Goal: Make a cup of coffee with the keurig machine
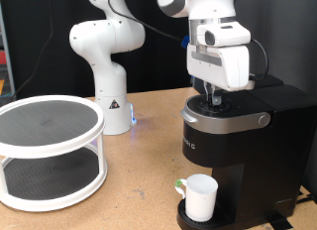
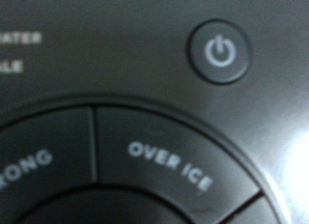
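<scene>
Wooden desk (image 1: 149, 161) with a dark backdrop behind it, pretty standard lab setup. Over at the exterior view's right side of the desk sits the keurig machine (image 1: 238, 151), big matte black thing with a silver-grey lid handle (image 1: 233, 119) curving around the front of its top. The cup (image 1: 200, 197), a small white mug, is already parked on the drip tray (image 1: 208, 220) at the base, right under the brew head, near the desk's front edge, and there's a bit of green at its handle on the exterior view's left side. The white Franka arm comes down from the exterior view's top, and the gripper (image 1: 211, 94) is right down on top of the machine, fingertips at or just about touching the button panel. The jaws are shut, though the wrist view doesn't show the fingers at all. That wrist view is just a very close, slightly blurry look at the panel: a round power button (image 2: 221, 52) and below it a ring of segmented buttons, one reading OVER ICE (image 2: 170, 166) and another showing part of the word STRONG (image 2: 24, 171). Toward the desk's exterior-view-left edge there's a white two-tier round rack (image 1: 50, 151) with dark mesh shelves, and the same white arm's base (image 1: 104, 66) stands at the back, well apart from the coffee maker.
</scene>
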`<state>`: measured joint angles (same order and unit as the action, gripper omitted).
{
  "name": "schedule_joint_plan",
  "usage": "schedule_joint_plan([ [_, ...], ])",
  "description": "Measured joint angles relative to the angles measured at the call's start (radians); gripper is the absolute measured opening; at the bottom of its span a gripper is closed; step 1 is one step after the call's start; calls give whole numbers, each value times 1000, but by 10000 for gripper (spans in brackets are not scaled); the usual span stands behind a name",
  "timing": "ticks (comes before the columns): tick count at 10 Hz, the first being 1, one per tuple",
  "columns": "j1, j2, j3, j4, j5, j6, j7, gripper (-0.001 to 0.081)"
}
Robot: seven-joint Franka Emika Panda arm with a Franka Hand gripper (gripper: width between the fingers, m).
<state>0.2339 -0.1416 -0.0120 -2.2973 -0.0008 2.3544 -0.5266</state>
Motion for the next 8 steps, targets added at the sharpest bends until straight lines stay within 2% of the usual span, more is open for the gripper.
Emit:
schedule_joint_plan([
  [4, 0, 68, 0, 114, -3, -183, 52, 7],
  [8, -7, 119, -14, 197, 68, -309, 44, 7],
])
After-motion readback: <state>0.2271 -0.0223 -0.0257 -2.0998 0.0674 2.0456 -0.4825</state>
